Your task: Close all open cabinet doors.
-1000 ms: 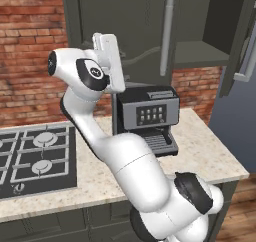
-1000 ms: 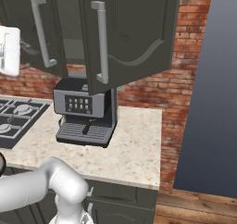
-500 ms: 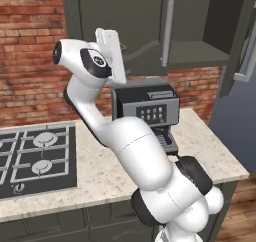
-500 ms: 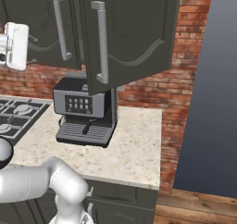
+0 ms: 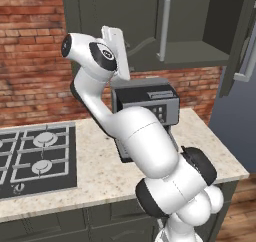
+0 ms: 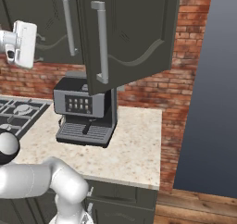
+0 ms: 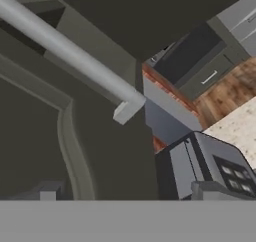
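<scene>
Arm raised to the upper cabinets, hand [image 5: 116, 52] at upper centre-left of the left base view, just in front of the left door [image 5: 115, 21], which sits almost flush w/ the cabinet face. In the right base view the hand [image 6: 24, 43] shows at the upper left edge, near the same door [image 6: 51, 24] and its handle [image 6: 69, 24]. Right door [image 6: 132, 33] stands wide open, filling the top centre of that view, its handle [image 6: 102, 42] facing the camera; in the left base view it hangs at the upper right edge [image 5: 241, 41], w/ the open shelf [image 5: 200, 51] beside it. Hand view: a silver bar handle [image 7: 70, 53] runs diagonally from upper left toward centre, close against a dark door panel [image 7: 100, 151] w/ curved moulding. Fingers: can't tell how far apart, nothing seen held. Coffee machine [image 6: 85, 109] stands on the tabletop [image 6: 134, 144] below the cabinets, hob [image 5: 35, 158] at lower left of the left base view.
</scene>
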